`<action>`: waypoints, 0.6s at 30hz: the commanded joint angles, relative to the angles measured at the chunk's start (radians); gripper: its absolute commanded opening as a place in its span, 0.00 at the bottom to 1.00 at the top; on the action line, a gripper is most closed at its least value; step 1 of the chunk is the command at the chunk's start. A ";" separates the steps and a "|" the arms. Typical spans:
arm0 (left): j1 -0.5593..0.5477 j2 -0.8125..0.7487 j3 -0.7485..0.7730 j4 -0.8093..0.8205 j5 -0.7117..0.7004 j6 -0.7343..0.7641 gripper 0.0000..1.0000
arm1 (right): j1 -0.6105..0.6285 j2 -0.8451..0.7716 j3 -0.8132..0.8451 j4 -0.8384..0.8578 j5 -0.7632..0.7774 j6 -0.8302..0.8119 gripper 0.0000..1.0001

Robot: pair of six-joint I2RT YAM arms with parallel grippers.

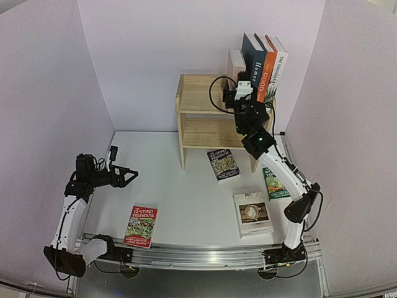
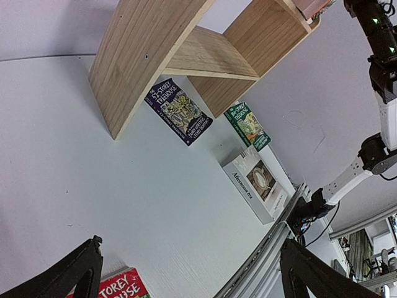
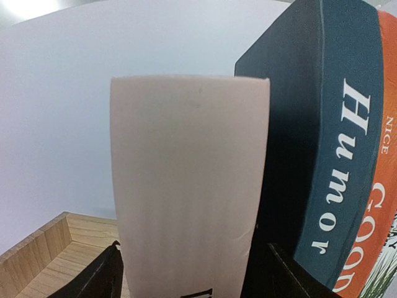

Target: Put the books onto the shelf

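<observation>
Pinkish-white book (image 3: pixel 189 186) upright, seemingly spine-out

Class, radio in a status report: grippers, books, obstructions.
Left gripper open, empty. Right gripper open astride pinkish-white book on shelf. Four books on table. Nothing blocking.

Table (image 1: pixel 186 192): white, bears pine shelf (image 1: pixel 198 93) at the back.
Shelf top, right end: pinkish-white book (image 1: pixel 236 65), navy "Humor" (image 1: pixel 254 59), orange "GOOD" (image 1: pixel 268 65), white book (image 1: pixel 280 62), all upright.
Table, lying flat: purple Treehouse paperback (image 1: pixel 223 164), green Treehouse paperback (image 1: pixel 275 184), coffee-cup book (image 1: pixel 252 213), red Treehouse paperback (image 1: pixel 141 226).
</observation>
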 commanded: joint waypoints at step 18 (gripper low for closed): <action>-0.001 -0.010 -0.010 -0.012 0.028 0.019 1.00 | 0.070 -0.107 -0.075 0.115 0.074 -0.051 0.75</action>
